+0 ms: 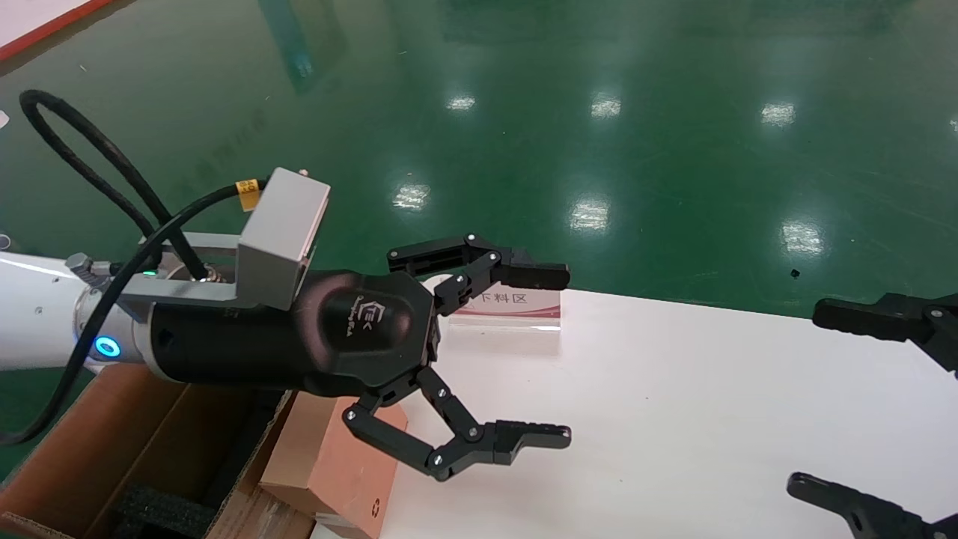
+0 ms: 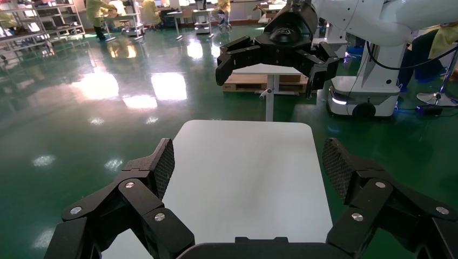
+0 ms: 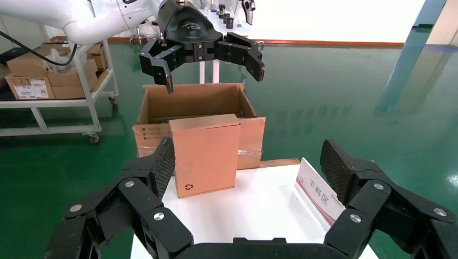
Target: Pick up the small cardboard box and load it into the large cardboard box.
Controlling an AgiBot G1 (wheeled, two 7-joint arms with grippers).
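Observation:
The small cardboard box stands upright at the left end of the white table, its recycling mark near a lower corner. Directly behind it, off the table's end, sits the large cardboard box with its flaps up and black foam inside. My left gripper hovers open and empty above the table, over and just past the small box. My right gripper is open and empty at the table's right end, facing the small box from a distance.
A clear-based sign with red print stands at the table's far edge. Green floor surrounds the table. A white cart with cartons stands off beyond the large box.

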